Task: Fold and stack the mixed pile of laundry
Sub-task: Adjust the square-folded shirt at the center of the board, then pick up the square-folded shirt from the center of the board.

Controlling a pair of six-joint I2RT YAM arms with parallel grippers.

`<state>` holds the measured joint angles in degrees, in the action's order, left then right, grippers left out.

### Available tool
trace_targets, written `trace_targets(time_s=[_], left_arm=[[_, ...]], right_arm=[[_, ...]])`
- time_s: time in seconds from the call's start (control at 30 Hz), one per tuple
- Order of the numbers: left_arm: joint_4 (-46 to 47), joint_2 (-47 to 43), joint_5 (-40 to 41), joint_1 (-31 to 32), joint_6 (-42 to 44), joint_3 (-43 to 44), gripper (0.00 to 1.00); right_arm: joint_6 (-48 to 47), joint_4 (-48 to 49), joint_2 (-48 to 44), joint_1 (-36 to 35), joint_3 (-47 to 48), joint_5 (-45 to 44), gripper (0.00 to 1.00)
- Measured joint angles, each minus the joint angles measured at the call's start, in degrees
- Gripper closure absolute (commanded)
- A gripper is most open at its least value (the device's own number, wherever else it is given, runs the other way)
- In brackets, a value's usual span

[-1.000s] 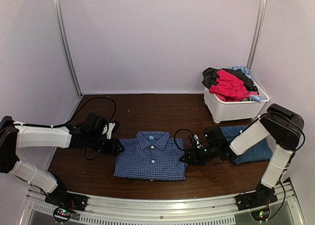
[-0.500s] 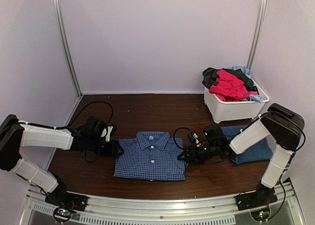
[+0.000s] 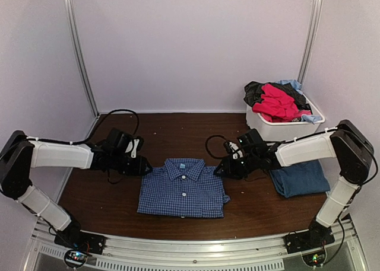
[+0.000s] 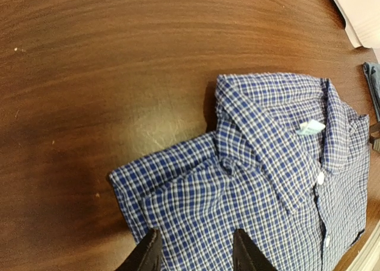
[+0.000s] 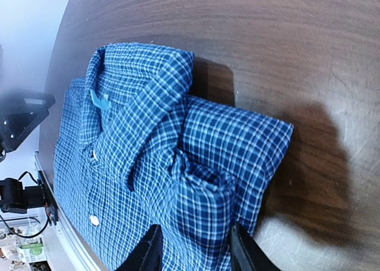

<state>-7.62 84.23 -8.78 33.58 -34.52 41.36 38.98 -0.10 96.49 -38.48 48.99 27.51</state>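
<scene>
The folded blue-and-white checked shirt lies flat mid-table, collar toward 12 o'clock. The left end effector is over its 10 o'clock shoulder with fingers apart, clamping nothing. The right end effector is the same at 2 o'clock. A folded dark-blue garment lies at 3 o'clock, and more clothes fill the white bin at 1 o'clock.

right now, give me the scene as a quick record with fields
shirt: blue-and-white check shirt, folded flat on table, collar at far end
left gripper: open, by shirt's left shoulder
right gripper: open, by shirt's right shoulder
folded already: dark-blue garment, right of shirt
waiting: red, black, light-blue clothes heaped in white bin
</scene>
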Motion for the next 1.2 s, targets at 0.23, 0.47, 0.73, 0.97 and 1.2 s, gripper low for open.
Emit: trace_targets(time_s=[0.23,0.47,0.73,0.97,1.2], left_arm=[[0.31,7.1,0.2,-0.79,1.05,4.42,0.63],[0.26,10.05,0.7,-1.99,1.16,4.42,1.0],[0.96,8.68,1.44,-5.9,2.71,4.39,1.0],[3.02,6.25,-1.36,-5.38,6.97,4.39,0.51],[3.54,1.25,-1.99,9.4,18.21,7.87,0.52]], right_arm=[[-4.42,-4.15,5.27,0.02,6.36,-3.15,0.87],[-5.81,-4.98,9.53,0.92,7.58,-4.57,1.0],[-6.32,-5.03,7.3,3.85,7.41,-4.42,0.98],[-7.61,-4.59,6.54,4.48,7.13,-2.62,0.57],[-6.8,-3.87,-5.07,8.61,-2.32,0.55,0.42]])
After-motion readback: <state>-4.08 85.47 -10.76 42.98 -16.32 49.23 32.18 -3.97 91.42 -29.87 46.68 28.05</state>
